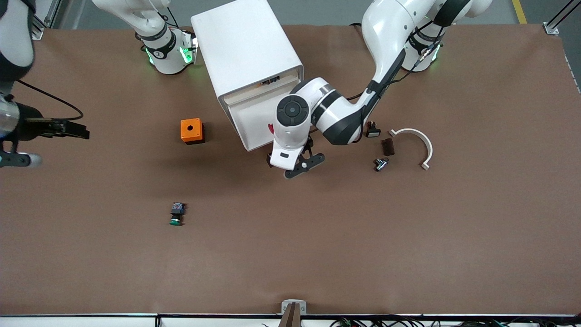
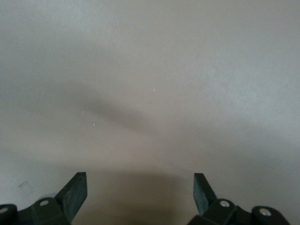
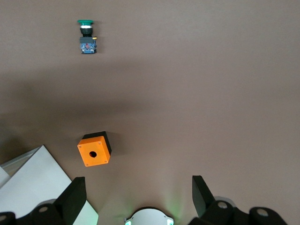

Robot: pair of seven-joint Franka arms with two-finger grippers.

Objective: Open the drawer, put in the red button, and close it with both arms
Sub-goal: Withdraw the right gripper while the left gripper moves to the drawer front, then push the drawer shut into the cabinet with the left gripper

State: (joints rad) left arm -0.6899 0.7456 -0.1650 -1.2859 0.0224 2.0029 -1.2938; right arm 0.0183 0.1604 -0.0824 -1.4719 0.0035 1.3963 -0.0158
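Claw of the right arm is held high over the right arm's end of the surface, fingers apart, nothing gripped; that arm is moving. Green button is lying nearer the front camera than the orange box. White cabinet is set between the arm bases, and its drawer is seen pulled out. Red sliver at the wrist edge over the drawer is taken as the red button; it is mostly hidden, probably already dropped in. Left claw is hung low over the surface just in front of the drawer, fingers apart, empty. Toward the left arm's end are a small black switch, a dark block, a metal part and a white curved piece.

Closing looks next. Both claws should be brought flat onto the drawer front, spaced evenly, and pushed straight in so the drawer is not skewed and the cabinet is not shoved.
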